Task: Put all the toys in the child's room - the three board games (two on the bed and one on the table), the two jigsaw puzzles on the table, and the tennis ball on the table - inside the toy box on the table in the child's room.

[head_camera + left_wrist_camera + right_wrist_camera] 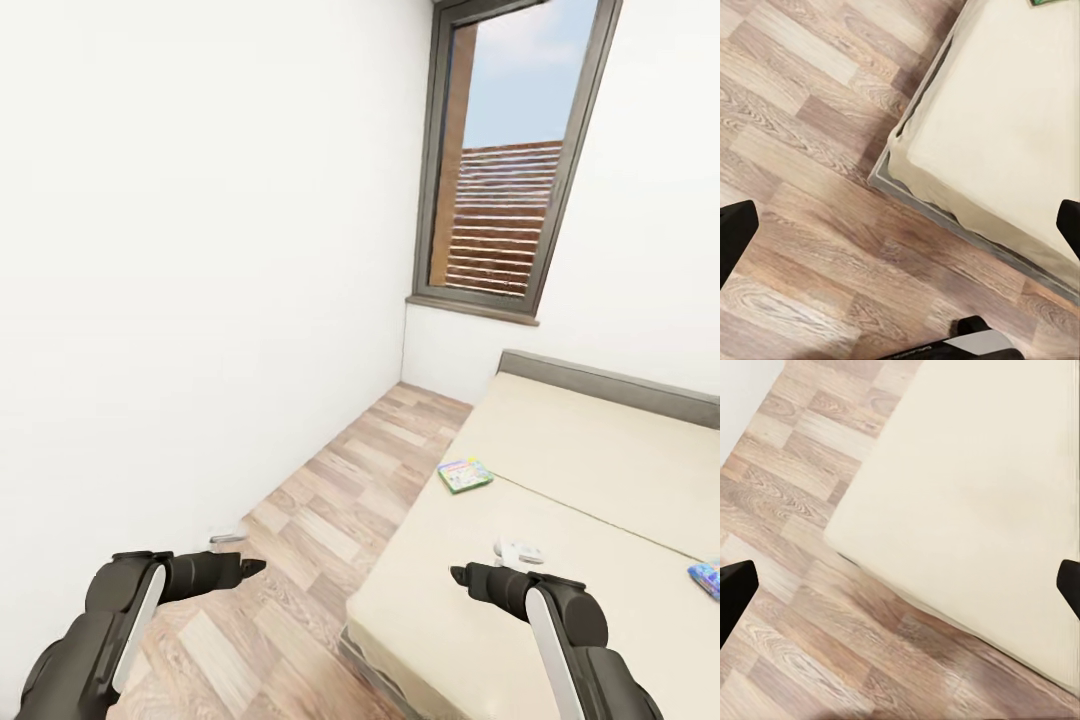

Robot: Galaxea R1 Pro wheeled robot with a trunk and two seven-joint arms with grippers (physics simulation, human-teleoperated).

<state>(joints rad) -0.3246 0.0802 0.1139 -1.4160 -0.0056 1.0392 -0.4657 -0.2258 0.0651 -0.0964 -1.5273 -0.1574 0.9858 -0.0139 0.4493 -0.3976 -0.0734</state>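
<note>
Two board games lie on the cream bed [600, 460]: a green-edged one [465, 474] near its left side and a blue one [707, 577] at the picture's right edge. My left gripper [250, 567] hovers open over the wood floor, left of the bed's near corner [900, 142]. My right gripper [458, 575] is open above the bed's near part [982, 487], well short of the green-edged game. In both wrist views the black fingertips [735, 232] [735, 589] stand wide apart with nothing between them. The table, toy box, jigsaw puzzles and tennis ball are out of view.
A small white part of my own arm shows just beyond my right gripper. A strip of plank floor [330, 520] runs between the white wall [200, 300] and the bed toward a dark-framed window [510, 170]. A grey headboard [610, 385] lines the bed's far side.
</note>
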